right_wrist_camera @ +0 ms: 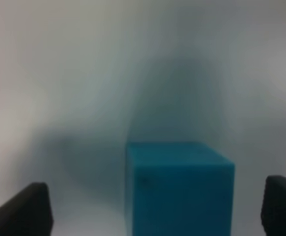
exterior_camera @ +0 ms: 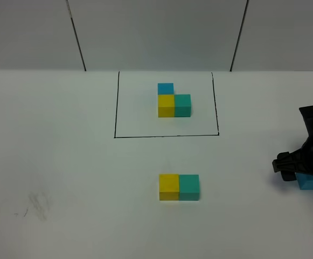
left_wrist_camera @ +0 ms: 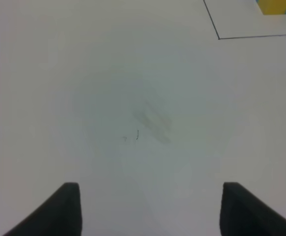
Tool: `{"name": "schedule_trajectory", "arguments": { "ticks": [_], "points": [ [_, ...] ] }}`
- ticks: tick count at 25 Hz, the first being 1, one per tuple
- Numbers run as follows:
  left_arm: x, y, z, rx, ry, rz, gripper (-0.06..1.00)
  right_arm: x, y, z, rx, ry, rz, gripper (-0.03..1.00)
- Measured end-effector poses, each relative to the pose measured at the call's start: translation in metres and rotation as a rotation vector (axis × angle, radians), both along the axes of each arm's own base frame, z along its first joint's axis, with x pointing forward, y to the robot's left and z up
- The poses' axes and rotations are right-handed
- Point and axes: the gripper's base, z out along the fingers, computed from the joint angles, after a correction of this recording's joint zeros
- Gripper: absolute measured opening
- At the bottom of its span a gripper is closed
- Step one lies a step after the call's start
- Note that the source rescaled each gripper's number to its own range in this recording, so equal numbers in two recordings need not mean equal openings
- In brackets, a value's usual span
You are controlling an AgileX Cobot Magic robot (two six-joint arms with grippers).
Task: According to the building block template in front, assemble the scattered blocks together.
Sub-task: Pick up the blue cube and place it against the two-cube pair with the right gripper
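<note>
The building block template (exterior_camera: 166,106) sits inside a black drawn rectangle (exterior_camera: 115,108) at the back centre: a sky-blue cube behind a yellow one, with a teal-green one to its right. Of the scattered blocks, the yellow cube (exterior_camera: 169,186) and the teal-green cube (exterior_camera: 189,186) stand side by side and touching in the middle. The sky-blue cube (exterior_camera: 311,181) lies at the far right under my right gripper (exterior_camera: 301,171). In the right wrist view this cube (right_wrist_camera: 179,189) sits between the open fingers (right_wrist_camera: 24,211), apart from both. My left gripper (left_wrist_camera: 150,211) is open and empty over bare table.
The white table (exterior_camera: 64,162) has a faint smudge (exterior_camera: 37,205) at the front left, also seen in the left wrist view (left_wrist_camera: 152,120). That view shows a corner of the black rectangle (left_wrist_camera: 251,35) and the template's yellow cube (left_wrist_camera: 274,6).
</note>
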Motion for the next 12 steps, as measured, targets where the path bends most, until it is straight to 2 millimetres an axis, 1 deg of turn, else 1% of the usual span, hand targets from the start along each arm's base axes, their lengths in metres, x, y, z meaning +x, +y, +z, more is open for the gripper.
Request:
{"name": "schedule_trajectory", "arguments": {
  "ticks": [4, 12],
  "points": [
    [0.0000, 0.0000, 0.0000, 0.000, 0.000, 0.000, 0.38, 0.0010, -0.0055, -0.0068, 0.003, 0.018, -0.016, 0.74],
    [0.0000, 0.0000, 0.0000, 0.000, 0.000, 0.000, 0.38, 0.0020, -0.0099, -0.0069, 0.003, 0.013, -0.012, 0.74]
  ]
}}
